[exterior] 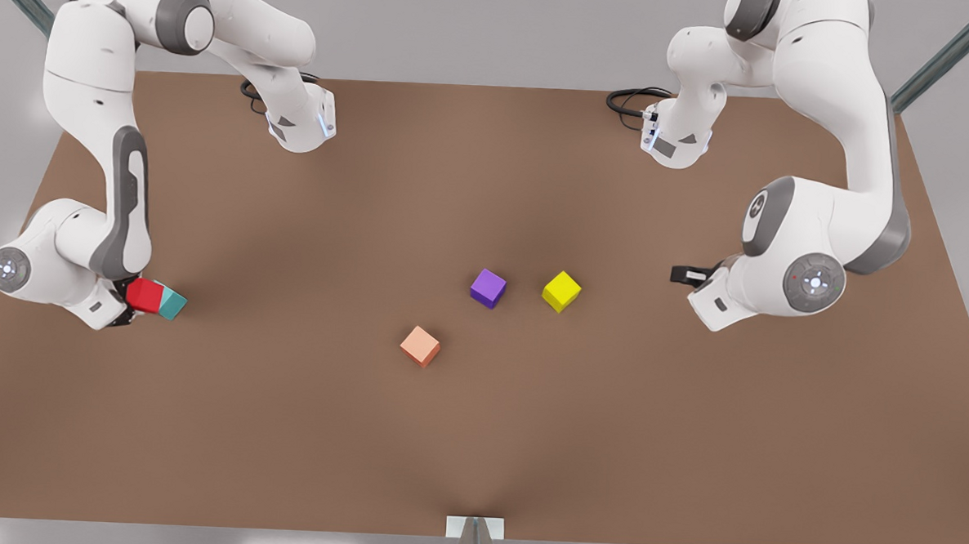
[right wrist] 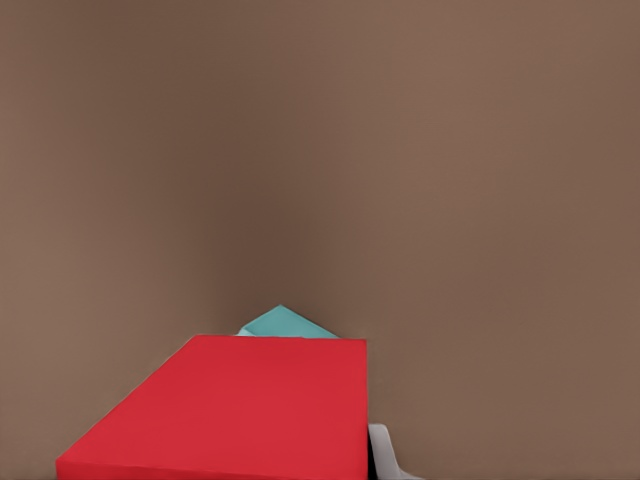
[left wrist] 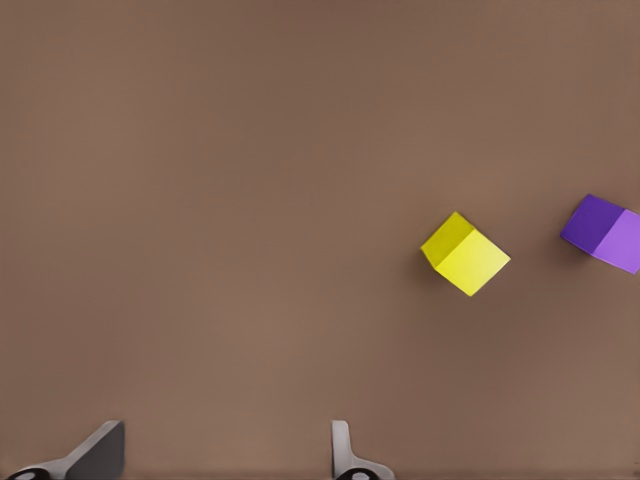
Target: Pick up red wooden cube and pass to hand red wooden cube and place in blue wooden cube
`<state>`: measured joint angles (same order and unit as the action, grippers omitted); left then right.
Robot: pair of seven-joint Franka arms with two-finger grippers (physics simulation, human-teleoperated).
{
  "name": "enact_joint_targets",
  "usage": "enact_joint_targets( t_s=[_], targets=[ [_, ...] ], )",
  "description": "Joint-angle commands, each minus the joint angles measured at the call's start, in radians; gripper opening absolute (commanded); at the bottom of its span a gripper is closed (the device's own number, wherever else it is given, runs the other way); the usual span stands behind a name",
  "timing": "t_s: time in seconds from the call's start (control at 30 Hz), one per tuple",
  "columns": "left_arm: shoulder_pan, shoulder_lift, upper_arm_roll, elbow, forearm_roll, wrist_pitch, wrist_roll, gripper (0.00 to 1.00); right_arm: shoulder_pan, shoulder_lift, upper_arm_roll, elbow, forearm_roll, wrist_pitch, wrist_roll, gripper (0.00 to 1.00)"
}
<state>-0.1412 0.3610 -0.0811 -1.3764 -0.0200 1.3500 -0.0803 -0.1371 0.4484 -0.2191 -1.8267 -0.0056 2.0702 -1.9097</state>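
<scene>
Right gripper [exterior: 127,305], at nine o'clock on the table [exterior: 281,427] in the front view, clamped on the red cube [exterior: 145,295]. Red cube pressed against or overlapping the teal blue cube [exterior: 174,303]; from the wrist, red cube [right wrist: 235,410] close in front with the blue cube [right wrist: 285,323] peeking out just past it. Hard to tell whether red sits above blue or only beside it.

Left gripper [exterior: 691,274], at three o'clock, waiting, fingers [left wrist: 345,450] spread with nothing between, near the yellow cube [exterior: 561,291] and purple cube [exterior: 488,288]. Salmon cube [exterior: 421,346] nearer centre, around six o'clock.

Risks, as judged:
- Off-centre release: red cube tipping off blue, since the two look skewed to each other.
- Pushing down or sideways while clamped: blue cube shoved along the table.
- Fingers opening too close to blue: nudging it on retreat.

No brands, labels or writing readable anywhere.
</scene>
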Motion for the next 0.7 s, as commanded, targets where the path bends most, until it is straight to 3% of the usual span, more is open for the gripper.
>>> enact_joint_targets(
  t_s=[0.0,0.5,0.53,0.57,0.67],
  targets=[
    [-0.001,0.003,0.0,0.003,-0.001,0.0,-0.019,1.0,-0.001,0.001,0.0,-0.011,0.004,0.06,0.047,0.51],
    [0.002,0.01,0.0,0.003,-0.003,-0.002,-0.021,1.0,-0.035,0.032,0.0,-0.046,0.006,0.105,0.044,0.51],
    [0.002,0.01,0.0,0.0,-0.004,-0.002,-0.021,1.0,-0.033,0.032,0.0,-0.048,0.006,0.103,0.044,0.6],
    [0.0,0.01,0.0,0.0,-0.003,0.0,-0.021,1.0,-0.035,0.032,0.0,-0.049,0.007,0.103,0.046,1.0],
    [0.0,0.01,0.0,0.0,-0.003,0.0,-0.019,1.0,-0.035,0.035,0.001,-0.049,0.009,0.096,0.044,1.0]
  ],
)
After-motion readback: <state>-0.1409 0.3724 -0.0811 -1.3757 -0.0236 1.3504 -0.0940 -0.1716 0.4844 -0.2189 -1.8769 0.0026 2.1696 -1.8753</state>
